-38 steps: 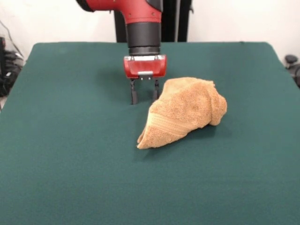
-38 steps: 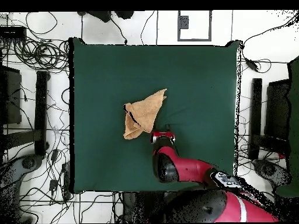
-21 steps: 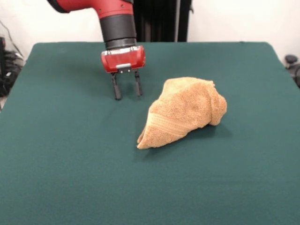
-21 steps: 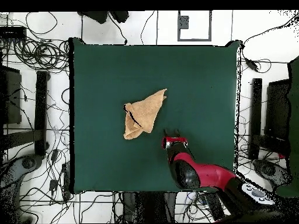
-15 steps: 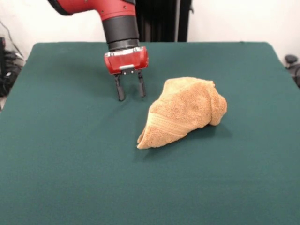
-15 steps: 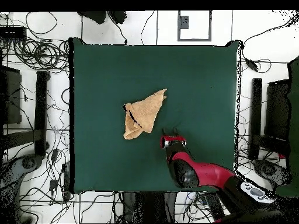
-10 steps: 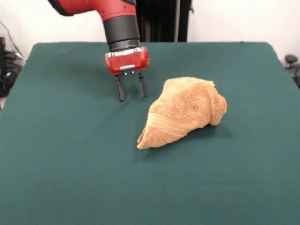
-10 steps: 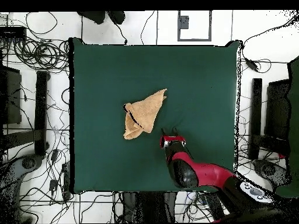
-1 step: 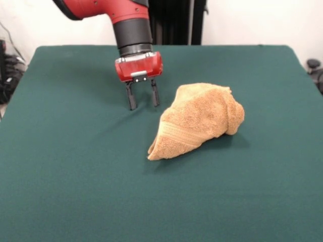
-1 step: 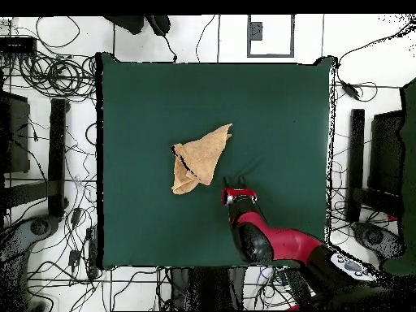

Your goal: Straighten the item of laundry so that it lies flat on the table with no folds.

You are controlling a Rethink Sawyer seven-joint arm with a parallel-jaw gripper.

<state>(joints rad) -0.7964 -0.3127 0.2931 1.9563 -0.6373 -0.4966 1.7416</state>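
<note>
The towel lies bunched in a folded wedge near the middle of the green worktop, its pointed corner toward 7 o'clock in the front view. The hand hangs at the towel's 10 o'clock, empty, fingers spread, tips close to the cloth. Terry like this looks light, limp and grippy, so it should drape rather than slide. The low pointed corner seems the best place to pinch and pull outward.

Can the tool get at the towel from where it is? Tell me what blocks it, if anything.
Probably yes. The tool hangs open just beside the towel, not touching it, with only bare table between them. The towel is bunched into a folded heap, nothing on or around it.
</note>
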